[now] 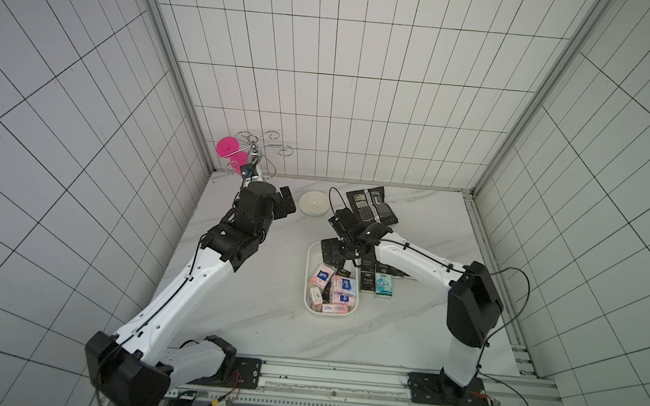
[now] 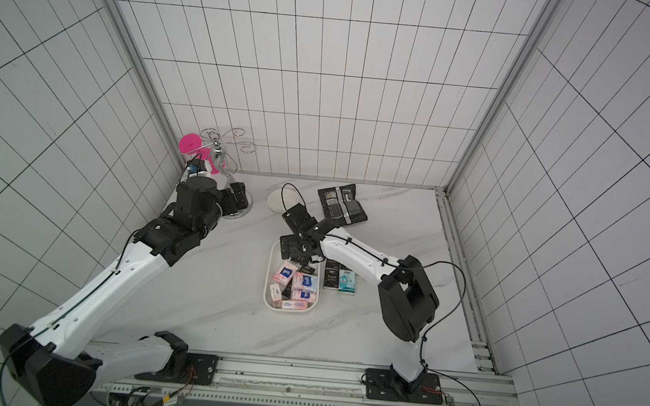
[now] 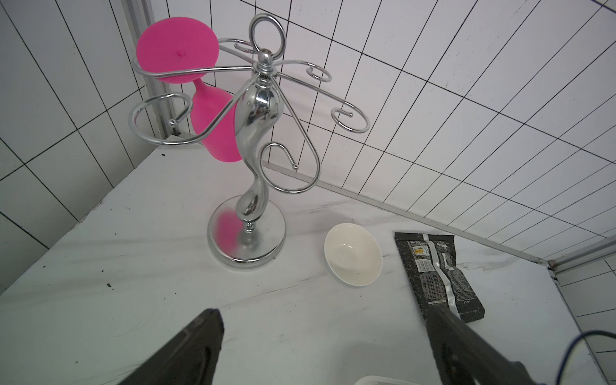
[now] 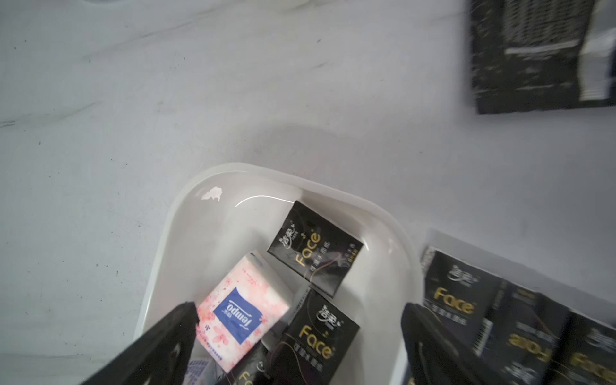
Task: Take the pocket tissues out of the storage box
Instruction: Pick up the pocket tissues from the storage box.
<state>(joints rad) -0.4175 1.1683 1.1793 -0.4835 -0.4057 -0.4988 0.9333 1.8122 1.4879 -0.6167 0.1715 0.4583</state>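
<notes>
1. Right gripper (image 4: 300, 308) fills the near edge of the right wrist view. Its jaws are spread wide with nothing between them, poised over the far end of the storage box (image 4: 186, 216). Inside the box below it lie several pocket tissues (image 4: 241, 310), pink-white and black. Beside the box, on the surface (image 4: 133, 100), about three black packets show, blurred.
2. Left wrist view: the left gripper (image 3: 321, 316) is likewise wide open and empty, well apart from the box. It faces one chrome rack (image 3: 256, 110), one pink glass (image 3: 213, 123), one white bowl (image 3: 353, 255) and one black foil pouch (image 3: 436, 270). No tissues show here.
3. Both top views show five pink-white packets and at least two black ones in the box, whose far end is hidden under the right gripper. Just beside the box lie one teal packet (image 1: 383, 285) and at least three black ones, partly hidden.
4. By my judgement roughly a third is out, and seven or more remain.
</notes>
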